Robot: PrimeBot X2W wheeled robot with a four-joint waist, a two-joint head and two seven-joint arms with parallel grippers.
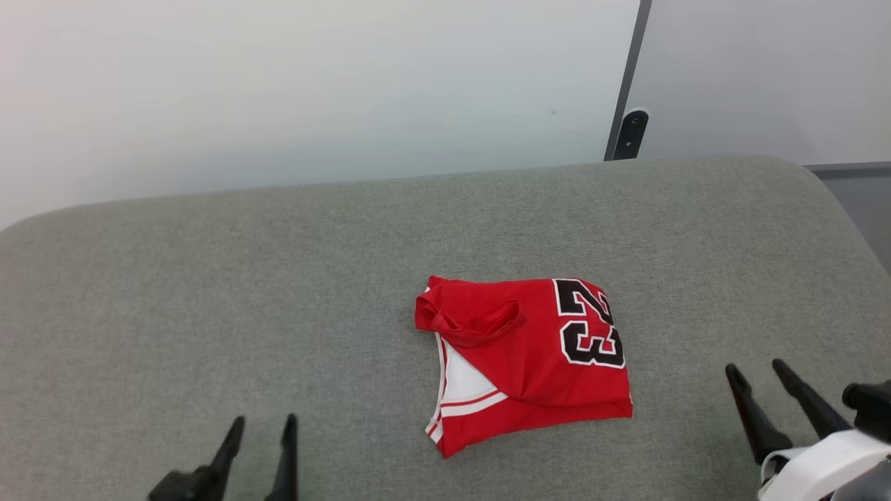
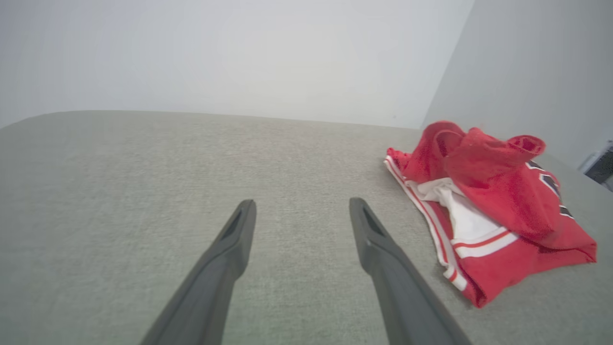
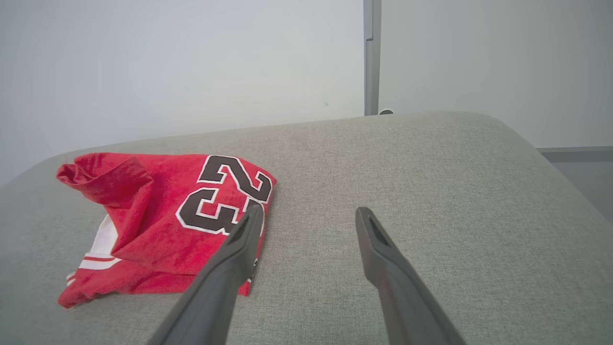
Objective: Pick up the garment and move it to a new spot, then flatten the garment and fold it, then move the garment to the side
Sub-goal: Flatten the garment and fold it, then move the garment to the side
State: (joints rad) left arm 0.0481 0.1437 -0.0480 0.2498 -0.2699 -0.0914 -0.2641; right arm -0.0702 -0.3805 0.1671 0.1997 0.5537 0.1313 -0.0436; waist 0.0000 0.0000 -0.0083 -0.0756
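Both the left gripper and right gripper gape wide, empty, apart from the folded garment.

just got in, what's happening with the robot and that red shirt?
Nothing is held right now. The red soft-fabric shirt with white trim and a black-and-white 23 print lies roughly folded, one corner bunched up, on the grey fabric-covered surface. The left gripper and right gripper are both open, on either side of it, clear of the cloth.
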